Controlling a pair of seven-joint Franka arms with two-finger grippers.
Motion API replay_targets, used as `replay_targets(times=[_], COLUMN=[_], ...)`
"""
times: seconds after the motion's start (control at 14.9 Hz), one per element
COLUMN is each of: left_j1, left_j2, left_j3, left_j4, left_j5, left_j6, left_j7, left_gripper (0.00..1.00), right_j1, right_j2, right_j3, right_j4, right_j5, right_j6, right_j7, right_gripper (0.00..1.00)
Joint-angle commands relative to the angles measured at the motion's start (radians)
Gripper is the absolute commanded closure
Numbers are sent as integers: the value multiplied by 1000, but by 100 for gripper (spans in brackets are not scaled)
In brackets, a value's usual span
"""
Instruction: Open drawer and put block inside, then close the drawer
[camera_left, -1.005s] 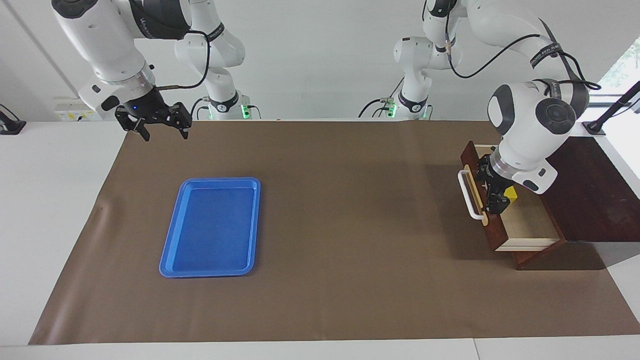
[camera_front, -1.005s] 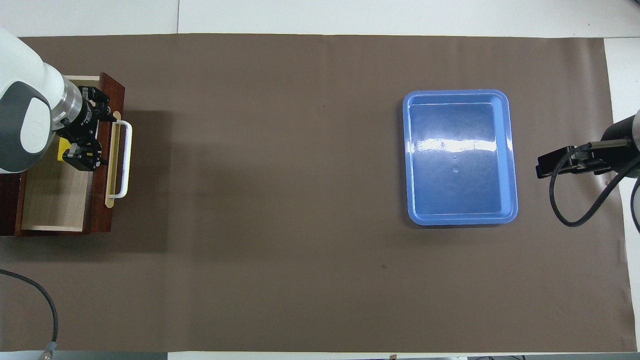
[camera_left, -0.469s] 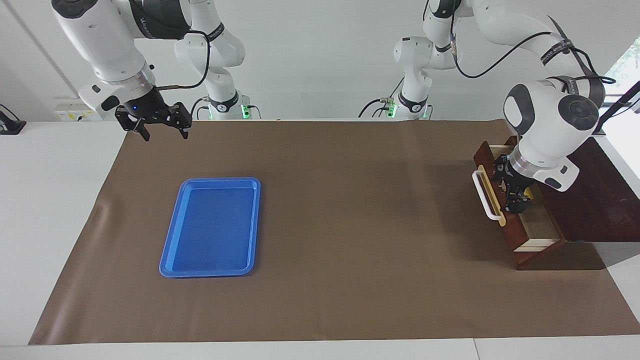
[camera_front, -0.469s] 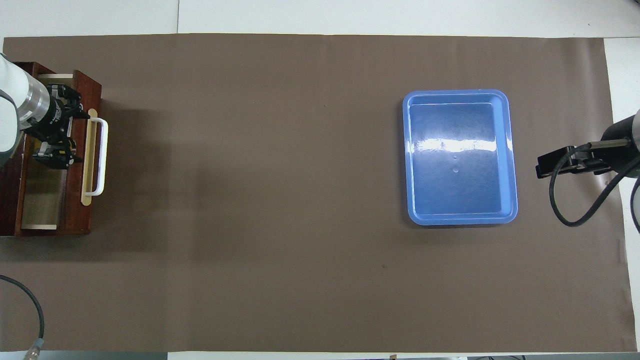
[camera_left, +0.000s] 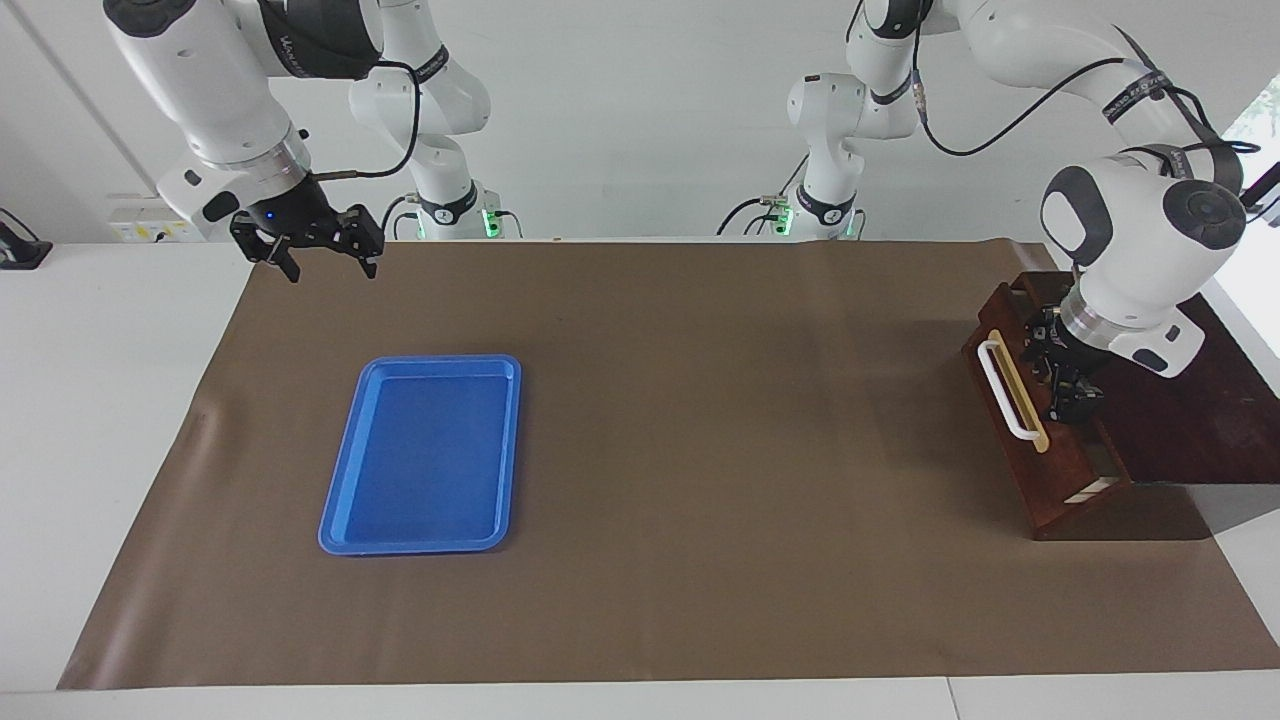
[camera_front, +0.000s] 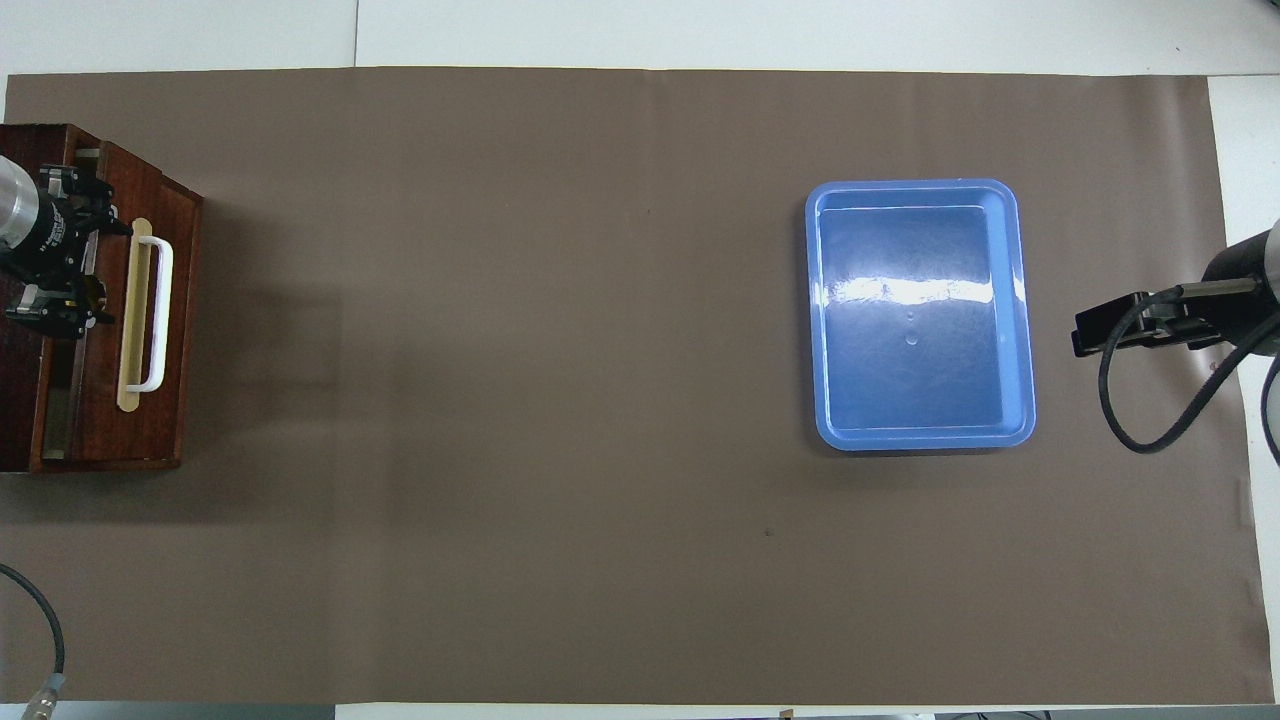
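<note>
The dark reddish-brown drawer (camera_left: 1062, 470) sits at the left arm's end of the table, pushed almost fully into its cabinet (camera_left: 1190, 420), with only a thin pale slit showing. Its white bar handle (camera_left: 1003, 392) faces the table's middle. My left gripper (camera_left: 1066, 378) is open and low at the top edge of the drawer front, on the cabinet's side of it. The overhead view shows its fingers (camera_front: 60, 312) spread along the drawer (camera_front: 160, 420). The block is hidden. My right gripper (camera_left: 318, 256) waits open in the air above the table beside the tray at the right arm's end.
A flat blue tray (camera_left: 425, 455) lies on the brown mat toward the right arm's end, and the overhead view shows that tray (camera_front: 920, 315) with nothing in it. The right arm's black cable (camera_front: 1150, 420) hangs beside the tray.
The drawer has slid into the cabinet from well open to nearly shut, my left gripper moving along with its front. The yellow block, seen earlier inside, is now covered. The right arm has not moved.
</note>
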Motion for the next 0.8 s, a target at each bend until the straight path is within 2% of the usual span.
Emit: replay_targets(times=[0.0,0.27,0.74], left_j1=[4,7,4], left_j2=[-26,-28,-19], left_j3=[26,44,44], left_j4=[-40,-68,-51], left_j5=[16,17,16], left_j6=[50,105,75], left_j7=[63,97,106], left_gripper=[0,0,0], right_j1=[-11,-11,-11], right_j2=[-11,-11,-11], right_j3=[7,7,7], right_j4=[-5,-7,-7], right_j5=[-18,-18,-18], right_j6=[-13,-13,-11], right_j7=[-20,-18,-18], right_gripper=[0,0,0])
